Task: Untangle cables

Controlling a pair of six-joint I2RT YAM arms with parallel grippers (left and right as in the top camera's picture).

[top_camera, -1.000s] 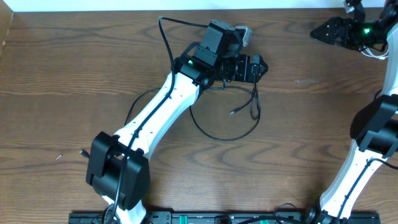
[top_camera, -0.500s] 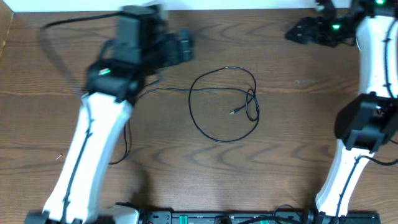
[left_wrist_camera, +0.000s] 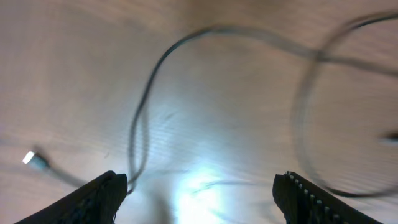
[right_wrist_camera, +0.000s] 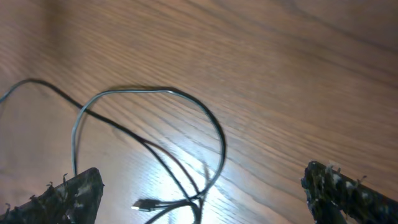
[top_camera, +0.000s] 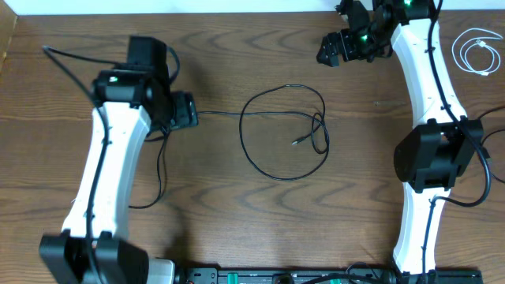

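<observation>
A thin black cable (top_camera: 276, 172) lies in a loose loop mid-table, with a small knot of turns and a plug end (top_camera: 297, 142) on its right side. Its tail runs left under my left gripper (top_camera: 189, 111) and on down to the lower left (top_camera: 161, 170). That gripper is open; in its wrist view the blurred cable (left_wrist_camera: 149, 81) passes close by the left finger (left_wrist_camera: 102, 196), and nothing sits between the fingers. My right gripper (top_camera: 326, 52) hangs open behind the loop; its wrist view shows the loop (right_wrist_camera: 214, 124) and plug (right_wrist_camera: 143, 204) below. A coiled white cable (top_camera: 476, 54) lies far right.
The left arm's own thicker black wire (top_camera: 75, 56) arcs over the table's back left. The right arm's white links (top_camera: 430, 71) cross the back right, between the black loop and the white cable. A black rail (top_camera: 284, 276) lines the front edge.
My left arm swung off the loop to the left side, uncovering it. The right arm moved left along the back edge, and the white cable came into view.
</observation>
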